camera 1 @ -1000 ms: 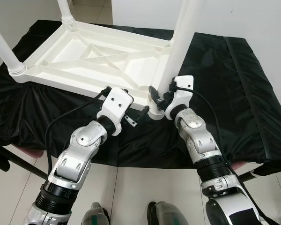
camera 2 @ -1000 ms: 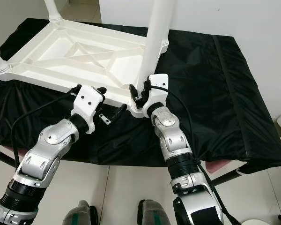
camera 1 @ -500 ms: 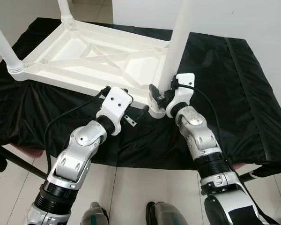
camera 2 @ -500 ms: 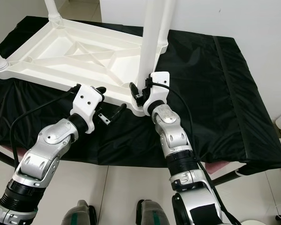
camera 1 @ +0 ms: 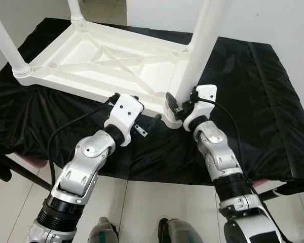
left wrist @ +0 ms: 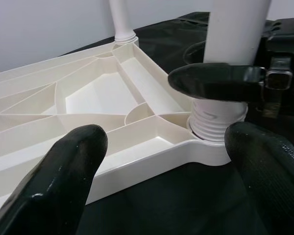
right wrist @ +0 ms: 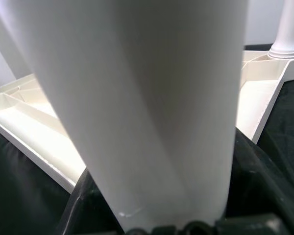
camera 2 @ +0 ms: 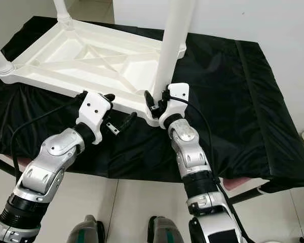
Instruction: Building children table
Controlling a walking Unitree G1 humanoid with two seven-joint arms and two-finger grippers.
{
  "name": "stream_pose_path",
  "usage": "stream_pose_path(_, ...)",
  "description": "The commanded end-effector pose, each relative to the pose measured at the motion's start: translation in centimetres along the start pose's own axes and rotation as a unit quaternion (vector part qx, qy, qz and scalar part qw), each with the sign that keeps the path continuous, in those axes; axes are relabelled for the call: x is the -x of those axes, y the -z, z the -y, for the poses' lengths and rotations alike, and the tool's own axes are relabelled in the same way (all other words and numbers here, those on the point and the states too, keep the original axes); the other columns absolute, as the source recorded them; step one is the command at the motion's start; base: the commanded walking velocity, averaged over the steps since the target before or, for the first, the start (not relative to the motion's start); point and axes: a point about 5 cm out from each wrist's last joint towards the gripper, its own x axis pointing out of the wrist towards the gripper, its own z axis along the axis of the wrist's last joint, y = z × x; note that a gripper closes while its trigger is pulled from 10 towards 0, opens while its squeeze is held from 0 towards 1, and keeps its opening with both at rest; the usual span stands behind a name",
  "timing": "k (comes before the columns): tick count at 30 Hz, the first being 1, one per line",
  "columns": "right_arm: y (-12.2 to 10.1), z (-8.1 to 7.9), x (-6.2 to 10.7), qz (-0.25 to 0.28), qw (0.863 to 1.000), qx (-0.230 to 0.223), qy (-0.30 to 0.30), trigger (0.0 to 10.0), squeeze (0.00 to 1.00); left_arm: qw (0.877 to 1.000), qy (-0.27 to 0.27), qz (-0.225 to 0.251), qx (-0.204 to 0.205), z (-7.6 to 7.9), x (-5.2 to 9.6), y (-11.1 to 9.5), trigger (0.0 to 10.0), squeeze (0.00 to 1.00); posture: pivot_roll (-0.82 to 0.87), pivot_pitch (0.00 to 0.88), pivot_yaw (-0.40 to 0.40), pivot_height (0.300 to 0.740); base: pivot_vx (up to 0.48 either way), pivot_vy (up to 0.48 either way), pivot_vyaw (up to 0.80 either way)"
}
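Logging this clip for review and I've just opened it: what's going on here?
A white plastic children's table lies upside down on a black cloth-covered surface. The right gripper is closed around the near leg just above its threaded base, which sits in the table's corner socket. The left gripper hovers open beside that corner, touching nothing. Other legs stand at the far corners.

Support: work table draped in a black cloth (camera 1: 253, 96)
On it: upside-down white plastic children's table (camera 1: 106, 61), legs pointing up
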Motion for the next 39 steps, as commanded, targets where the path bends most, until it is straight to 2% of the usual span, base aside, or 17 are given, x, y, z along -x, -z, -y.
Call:
stream_pose_path(1, 3.0, 0.2, 1.3, -0.055, 0.998, -0.014, 0.014, 10.0, 0.00, 1.000, 0.002, -0.002, 0.003, 0.1, 0.3, 0.0, 10.0, 0.00, 0.00, 0.073, -0.011, 0.740, 0.000, 0.000, 0.00)
stream_pose_path(2, 3.2, 0.3, 1.4, -0.055, 0.998, -0.031, 0.022, 10.0, 0.00, 1.000, 0.004, -0.001, 0.003, 0.2, 0.2, -0.1, 10.0, 0.00, 0.00, 0.074, -0.010, 0.740, 0.000, 0.000, 0.00)
stream_pose_path(8, 3.7, 0.4, 1.3, -0.079, 0.996, -0.025, 0.032, 10.0, 0.00, 1.000, 0.007, -0.001, 0.002, 0.2, 0.2, -0.1, 10.0, 0.00, 0.00, 0.072, -0.005, 0.740, 0.000, 0.000, 0.00)
stream_pose_path(17, 3.0, 0.9, -0.9, -0.140, 0.990, -0.016, 0.008, 10.0, 0.00, 1.000, 0.009, -0.001, 0.000, 0.3, 0.1, -0.1, 10.0, 0.00, 0.00, 0.068, -0.009, 0.740, 0.000, 0.000, 0.00)
stream_pose_path(24, 3.2, 1.2, -1.3, -0.157, 0.987, -0.020, 0.009, 10.0, 0.00, 1.000, 0.009, 0.000, 0.000, 0.3, 0.1, -0.1, 10.0, 0.00, 0.00, 0.065, -0.015, 0.740, 0.000, 0.000, 0.00)
stream_pose_path(27, 3.1, 2.1, -1.7, -0.173, 0.983, -0.046, 0.031, 10.0, 0.00, 1.000, 0.009, 0.001, 0.001, 0.5, 0.1, -0.1, 10.0, 0.00, 0.00, 0.061, -0.017, 0.740, 0.000, 0.000, 0.00)
stream_pose_path(30, 3.0, 2.4, -1.8, -0.176, 0.982, -0.050, 0.036, 10.0, 0.00, 1.000, 0.009, 0.001, 0.001, 0.5, 0.1, -0.1, 10.0, 0.00, 0.00, 0.061, -0.017, 0.740, 0.000, 0.000, 0.00)
stream_pose_path(33, 2.9, 3.0, -1.8, -0.181, 0.976, -0.110, 0.048, 10.0, 0.00, 1.000, 0.009, 0.000, -0.001, 0.5, 0.2, -0.1, 10.0, 0.00, 0.00, 0.056, -0.019, 0.740, 0.000, 0.000, 0.00)
stream_pose_path(34, 2.9, 3.0, -1.8, -0.181, 0.976, -0.110, 0.048, 10.0, 0.00, 1.000, 0.009, 0.000, -0.001, 0.5, 0.2, -0.1, 10.0, 0.00, 0.00, 0.056, -0.019, 0.740, 0.000, 0.000, 0.00)
stream_pose_path(35, 2.9, 3.1, -1.8, -0.179, 0.973, -0.133, 0.052, 10.0, 0.00, 1.000, 0.009, 0.000, -0.002, 0.4, 0.2, -0.1, 10.0, 0.00, 0.00, 0.055, -0.020, 0.740, 0.000, 0.000, 0.00)
stream_pose_path(39, 3.1, 3.3, -1.6, -0.180, 0.971, -0.147, 0.060, 10.0, 0.00, 1.000, 0.010, 0.000, -0.002, 0.5, 0.2, -0.1, 10.0, 0.00, 0.00, 0.054, -0.020, 0.740, 0.000, 0.000, 0.00)
